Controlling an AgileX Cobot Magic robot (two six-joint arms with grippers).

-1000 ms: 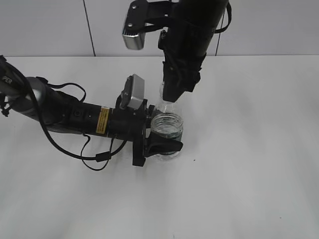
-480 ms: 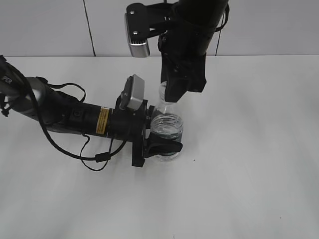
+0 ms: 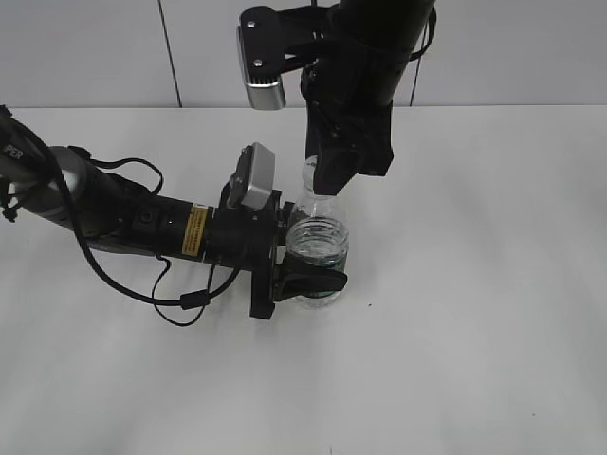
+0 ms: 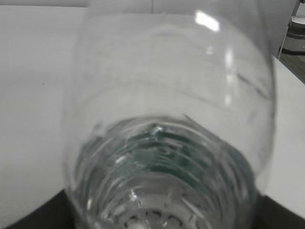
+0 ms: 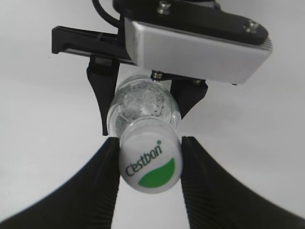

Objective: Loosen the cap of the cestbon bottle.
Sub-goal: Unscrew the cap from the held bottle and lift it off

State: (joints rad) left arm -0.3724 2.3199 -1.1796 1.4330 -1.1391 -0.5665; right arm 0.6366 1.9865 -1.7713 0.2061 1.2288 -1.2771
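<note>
With my left gripper [image 3: 308, 275] clamping the cestbon bottle [image 3: 318, 248] mid-worktop, my right jaws, pinched on the cap [image 5: 151, 162], should twist squarely without tilting it.

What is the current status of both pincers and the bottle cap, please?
Left pincer shut on cestbon bottle. Right pincer shut on cap. Cap seated on bottle. Nothing in the way.
</note>
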